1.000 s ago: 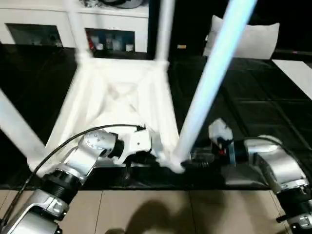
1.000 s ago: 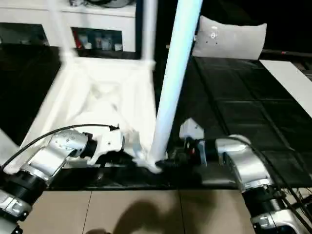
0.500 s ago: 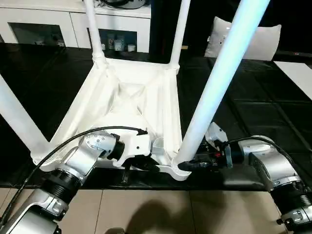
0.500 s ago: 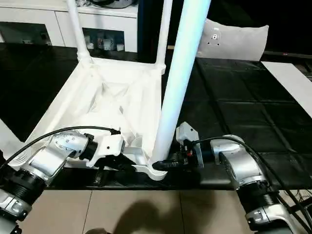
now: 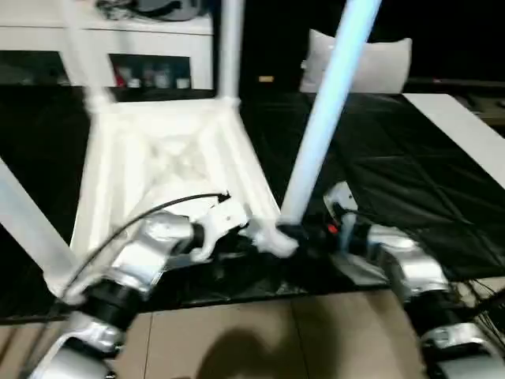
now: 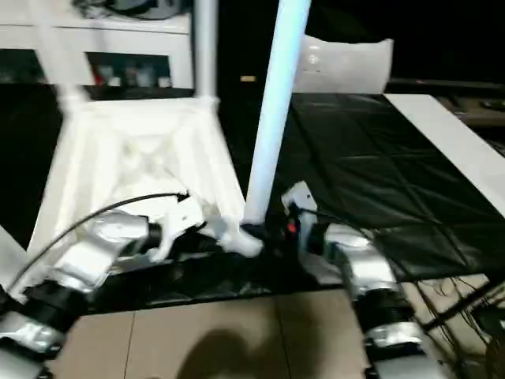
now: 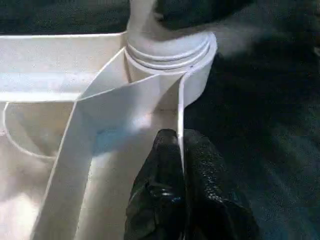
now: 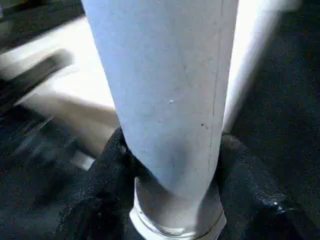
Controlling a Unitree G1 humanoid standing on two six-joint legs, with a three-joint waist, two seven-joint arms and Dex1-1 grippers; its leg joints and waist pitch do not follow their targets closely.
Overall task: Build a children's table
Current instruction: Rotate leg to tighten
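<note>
Seating last leg (image 5: 327,118) in upturned children's table (image 5: 170,158) on the black-covered worktable.
Left end effector (image 7: 180,165) pinches the rim wall; right end effector (image 8: 172,170) clasps leg's base. Risk: skewed pressure jams the leg crooked in its socket.

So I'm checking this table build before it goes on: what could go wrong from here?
1. The right gripper clasps the near leg only at its base, by the corner socket. The long leg leans, so it could lever loose.
2. The left gripper pinches just the thin side wall of the upturned table top, and could slip off or bend it.
</note>
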